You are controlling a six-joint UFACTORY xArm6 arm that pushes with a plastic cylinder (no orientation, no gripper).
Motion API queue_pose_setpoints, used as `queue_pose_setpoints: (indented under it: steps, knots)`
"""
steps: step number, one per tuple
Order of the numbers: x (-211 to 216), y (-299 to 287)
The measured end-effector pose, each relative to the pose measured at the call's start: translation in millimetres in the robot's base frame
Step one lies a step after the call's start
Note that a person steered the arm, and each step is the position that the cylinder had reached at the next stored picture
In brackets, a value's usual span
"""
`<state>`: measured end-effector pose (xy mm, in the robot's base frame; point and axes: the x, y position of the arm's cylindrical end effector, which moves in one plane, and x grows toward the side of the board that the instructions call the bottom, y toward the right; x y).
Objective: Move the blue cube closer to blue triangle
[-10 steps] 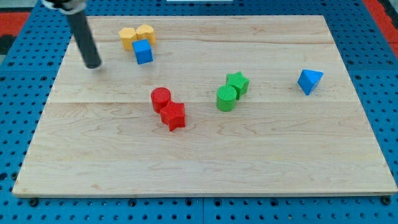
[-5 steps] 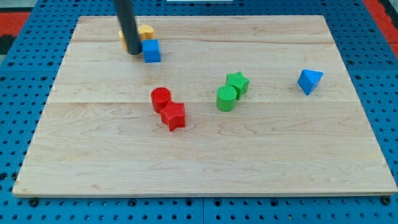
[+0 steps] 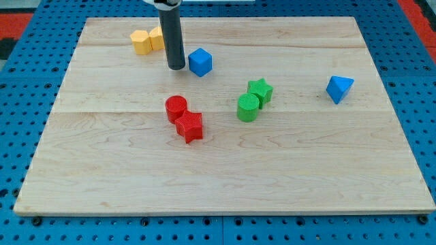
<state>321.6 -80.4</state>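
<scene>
- Mid-push, by the look of it: my tip (image 3: 176, 68) down on the wooden board (image 3: 218, 170), just beside the blue cube (image 3: 200, 62) on its view-left side; too close to tell touching from a hair apart.
- No jaws here, only a bare rod, so nothing clenched or grasped; pushing is the sole means.
- Blue cube in the upper middle of the board, turned corner-on, clear of the two yellow blocks (image 3: 148, 40) at the view's upper left.
- Blue triangle (image 3: 339, 88) well apart, toward the view's right and slightly lower.
- Task judged only partly done: a wide gap left between cube and triangle.
- Next move, as a judgement: push from the cube's view-left side toward the view's right and a little downward, contact kept centred to avoid spinning it off line.
- Green star (image 3: 260, 91) and green cylinder (image 3: 248, 107) just below that path; worth passing above them.
- Red cylinder (image 3: 176, 107) and red star (image 3: 190, 126) lower down, out of the way.
</scene>
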Motion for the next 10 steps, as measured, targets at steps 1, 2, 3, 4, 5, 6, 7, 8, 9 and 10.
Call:
queue_pose_setpoints:
  steps: [1,2,3,4,5,6,7,8,9,10]
  knots:
    - [2,42]
    - [34,98]
    - [37,112]
    - [12,109]
    - [45,195]
    - [59,182]
    - [87,198]
    - [88,222]
    - [68,209]
    - [65,217]
